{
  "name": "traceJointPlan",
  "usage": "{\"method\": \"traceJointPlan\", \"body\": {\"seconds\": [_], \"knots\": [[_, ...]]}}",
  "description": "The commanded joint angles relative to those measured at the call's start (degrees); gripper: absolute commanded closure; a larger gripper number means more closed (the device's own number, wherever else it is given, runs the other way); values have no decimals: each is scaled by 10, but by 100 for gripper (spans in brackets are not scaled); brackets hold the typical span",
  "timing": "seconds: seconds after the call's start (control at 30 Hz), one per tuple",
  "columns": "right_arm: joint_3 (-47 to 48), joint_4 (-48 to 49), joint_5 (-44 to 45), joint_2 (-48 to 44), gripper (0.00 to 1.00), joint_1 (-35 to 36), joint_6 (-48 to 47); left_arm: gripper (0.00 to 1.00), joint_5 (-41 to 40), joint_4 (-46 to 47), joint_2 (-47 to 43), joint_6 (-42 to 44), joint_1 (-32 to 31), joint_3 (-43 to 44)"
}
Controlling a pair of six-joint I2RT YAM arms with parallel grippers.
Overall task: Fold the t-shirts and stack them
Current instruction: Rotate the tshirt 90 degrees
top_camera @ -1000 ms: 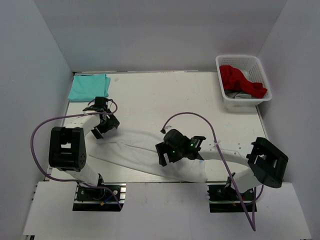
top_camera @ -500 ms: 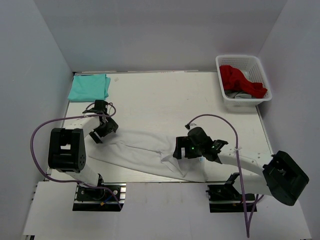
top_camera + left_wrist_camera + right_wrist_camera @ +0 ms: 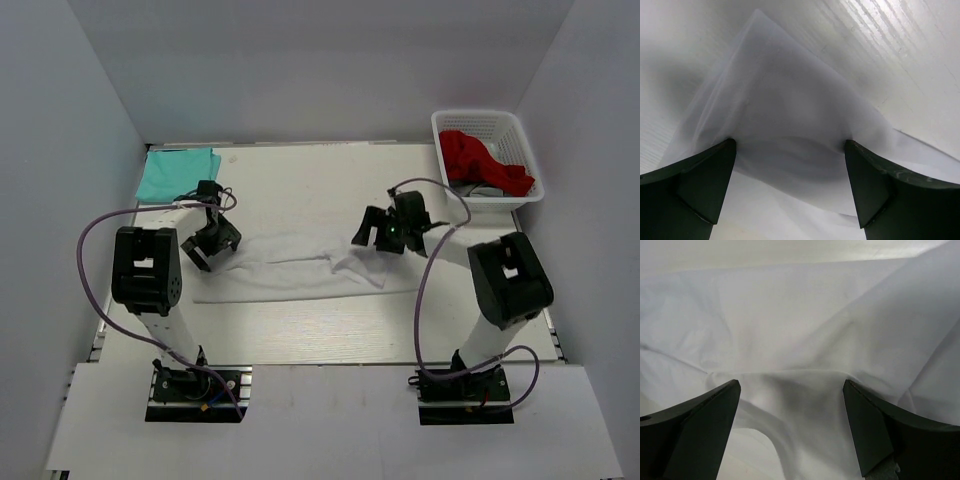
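Note:
The white t-shirt (image 3: 300, 268) lies as a long, folded band across the middle of the table. My left gripper (image 3: 212, 248) sits at its left end, and my right gripper (image 3: 372, 232) at its upper right end. In the left wrist view the gripper (image 3: 790, 185) is open wide, with white cloth (image 3: 785, 120) spread between and beyond the fingers. In the right wrist view the gripper (image 3: 790, 425) is also open wide over rumpled white cloth (image 3: 790, 325). The mint-teal t-shirt (image 3: 175, 172) lies folded at the far left corner.
A white basket (image 3: 443, 137) stands at the far right, holding a red cloth (image 3: 480, 160) and something grey. Grey walls close in the table on three sides. Purple cables loop from both arms.
My right gripper moved away from me, and the right arm swung from the near edge to the far right. The white shirt went from a slanted spread to a narrower folded band.

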Motion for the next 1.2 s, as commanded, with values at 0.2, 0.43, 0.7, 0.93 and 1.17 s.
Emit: {"method": "traceJointPlan", "body": {"seconds": [0.2,0.43,0.7,0.93,1.17], "knots": [[309,-169,71,239,10,-72,-81,0,190,-4,-74,-22,-28,-158],[502,-163,51,330,10,-66,-169,0,307,-96,-188,44,-108,-264],[678,-238,34,390,10,-39,-240,0,439,-47,-310,145,-166,-245],[592,-288,191,243,10,-2,-168,0,182,-17,-363,110,-165,-120],[423,-342,246,145,10,58,-38,0,173,61,-363,76,-154,-131]]}}
